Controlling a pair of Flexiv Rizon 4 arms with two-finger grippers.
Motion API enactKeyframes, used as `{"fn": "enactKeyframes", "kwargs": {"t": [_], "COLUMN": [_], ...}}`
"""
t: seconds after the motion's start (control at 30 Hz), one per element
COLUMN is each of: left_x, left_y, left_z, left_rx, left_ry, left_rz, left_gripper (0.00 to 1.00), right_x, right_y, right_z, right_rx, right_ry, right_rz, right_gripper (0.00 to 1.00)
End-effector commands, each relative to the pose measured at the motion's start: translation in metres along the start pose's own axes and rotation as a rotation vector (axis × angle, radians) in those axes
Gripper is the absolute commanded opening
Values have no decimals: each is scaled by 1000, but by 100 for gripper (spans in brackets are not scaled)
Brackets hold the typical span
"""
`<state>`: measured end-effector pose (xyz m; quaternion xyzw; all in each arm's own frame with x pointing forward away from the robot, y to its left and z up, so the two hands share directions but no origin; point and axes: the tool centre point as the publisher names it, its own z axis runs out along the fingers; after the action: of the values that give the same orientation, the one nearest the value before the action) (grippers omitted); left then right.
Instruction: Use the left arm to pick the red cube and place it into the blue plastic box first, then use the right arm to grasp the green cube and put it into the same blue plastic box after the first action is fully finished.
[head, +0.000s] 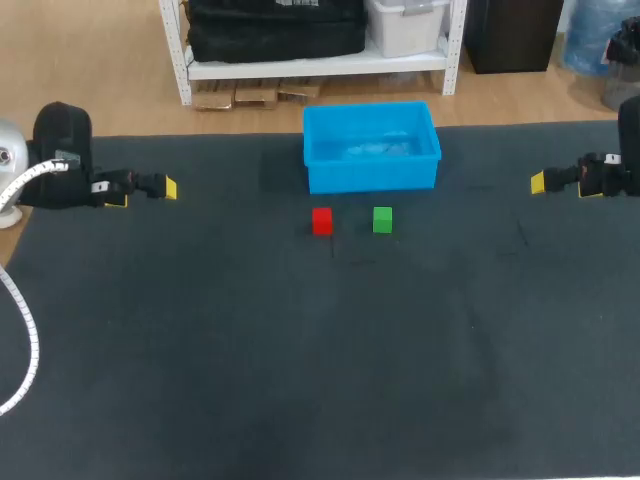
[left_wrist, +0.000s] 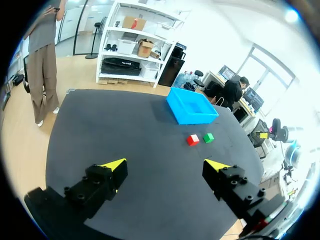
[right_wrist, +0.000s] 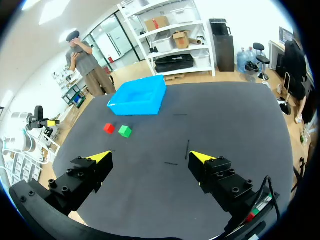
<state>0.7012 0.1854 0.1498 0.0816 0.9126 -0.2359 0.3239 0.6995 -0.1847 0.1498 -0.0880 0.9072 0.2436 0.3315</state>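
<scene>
Red cube (head: 322, 220) lies beside green cube (head: 382, 219), just before the blue plastic box (head: 372, 176), well ahead of the left end effector (left_wrist: 165, 165) and right end effector (right_wrist: 151, 156). Both end effectors are open and empty. The head view cuts off most of the right arm (head: 612, 176)

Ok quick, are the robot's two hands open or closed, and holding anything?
Left gripper: open, holding nothing.
Right gripper: open, holding nothing.
</scene>
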Motion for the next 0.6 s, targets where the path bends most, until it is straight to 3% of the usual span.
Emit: {"fn": "enactKeyframes", "kwargs": {"t": [0.03,0.6], "left_x": [2,-15], "left_y": [3,-11], "left_z": [-2,10], "left_rx": [-3,-132], "left_ry": [2,154], "left_rz": [-8,-12], "left_gripper": [100,100], "right_x": [0,0], "right_y": [0,0], "right_z": [0,0], "right_rx": [1,1], "right_ry": [1,1], "right_rz": [0,0], "right_gripper": [100,100]}}
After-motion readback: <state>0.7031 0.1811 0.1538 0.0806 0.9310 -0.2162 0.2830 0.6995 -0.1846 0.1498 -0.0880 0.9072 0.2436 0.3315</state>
